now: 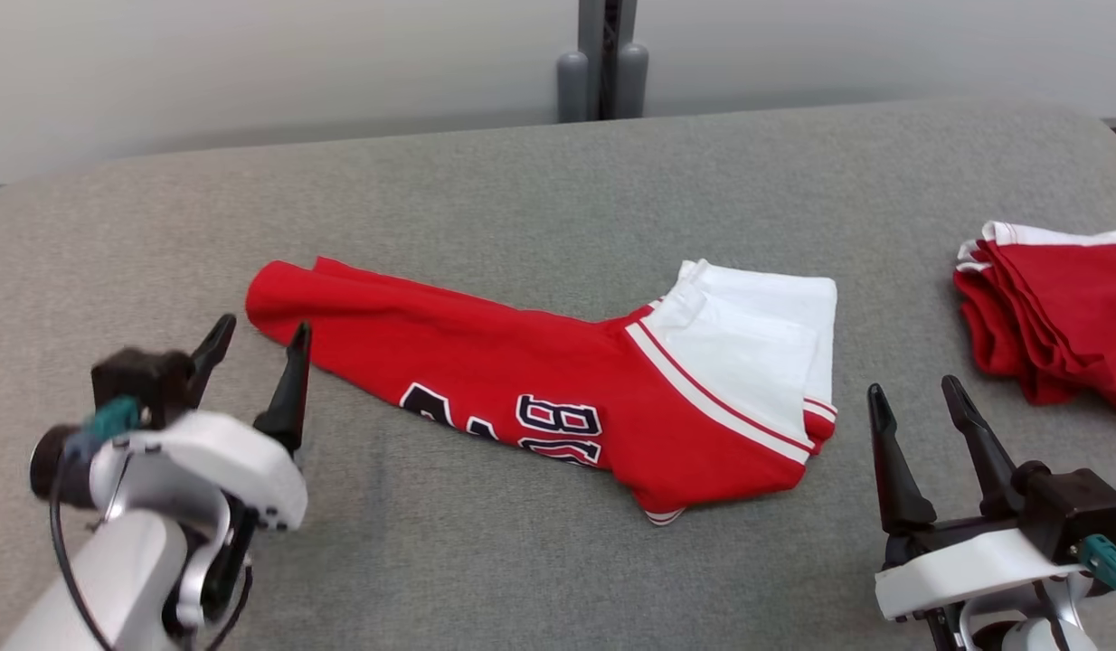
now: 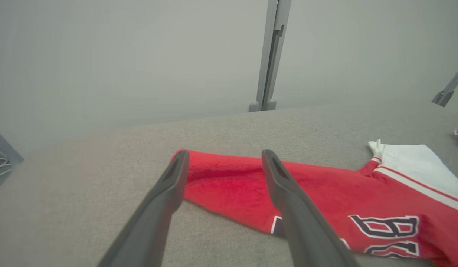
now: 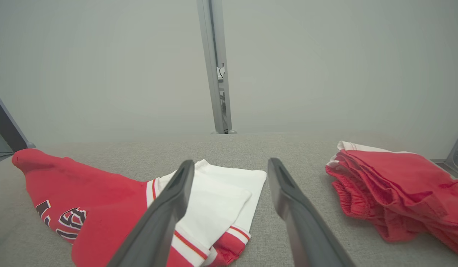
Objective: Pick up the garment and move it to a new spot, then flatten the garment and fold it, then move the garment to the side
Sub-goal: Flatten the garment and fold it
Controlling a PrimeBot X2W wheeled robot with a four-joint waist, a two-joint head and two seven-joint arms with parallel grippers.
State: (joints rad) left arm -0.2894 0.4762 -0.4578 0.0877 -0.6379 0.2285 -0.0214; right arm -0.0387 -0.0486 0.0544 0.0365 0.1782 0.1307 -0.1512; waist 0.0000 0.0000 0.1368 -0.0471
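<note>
- Left tool [image 1: 264, 327]: fingers spread, holding nothing, at the red end of the garment [image 1: 522, 371].
- Right tool [image 1: 912, 387]: fingers spread, holding nothing, near the garment's white end.
- Garment: lies folded, mid-counter [image 1: 522, 181].
- Red folded pile [image 1: 1055, 307]: counter's right edge, apart.

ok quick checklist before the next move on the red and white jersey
1. Left hand open, holding nothing: ok.
2. Right hand open, holding nothing: ok.
3. Jersey lies folded on the table, between both hands: ok.
4. Left hand clear of the cloth: ok, one fingertip only overlaps the red end in the head view.
5. Red pile on the right lies apart from the jersey: ok.
</note>
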